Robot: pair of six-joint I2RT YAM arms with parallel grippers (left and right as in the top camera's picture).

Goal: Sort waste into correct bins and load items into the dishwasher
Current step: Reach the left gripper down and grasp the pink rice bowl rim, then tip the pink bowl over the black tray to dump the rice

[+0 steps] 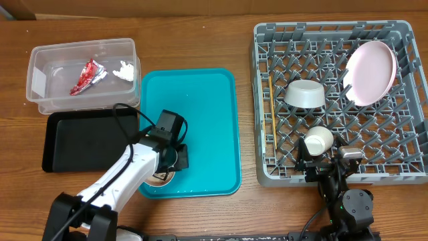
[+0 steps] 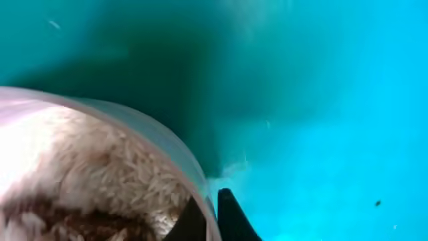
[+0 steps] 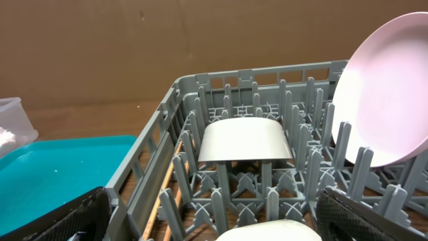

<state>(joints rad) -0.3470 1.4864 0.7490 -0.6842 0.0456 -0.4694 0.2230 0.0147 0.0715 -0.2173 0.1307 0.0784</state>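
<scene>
My left gripper [image 1: 168, 161] [image 2: 210, 198] is shut on the rim of the small pinkish-white bowl [image 2: 134, 127], one finger inside and one outside. The bowl [image 1: 162, 178] sits at the near left corner of the teal tray and holds rice with brown food scraps [image 2: 93, 187]. The grey dish rack [image 1: 267, 171] carries the pink plate [image 1: 370, 72] [image 3: 391, 100], the upturned grey bowl [image 1: 305, 94] [image 3: 244, 140], the white cup [image 1: 319, 139] [image 3: 267, 231] and the chopsticks [image 1: 273, 119] [image 3: 167, 194]. My right gripper [image 1: 325, 165] [image 3: 214, 224] stands open at the rack's near edge, just in front of the cup.
The clear tub [image 1: 47, 57] at the back left holds the red-and-silver wrapper [image 1: 88, 75] and the white napkin [image 1: 125, 69]. The black tray [image 1: 87, 140] lies in front of it. The teal tray [image 1: 200, 107] sits between the bins and the rack.
</scene>
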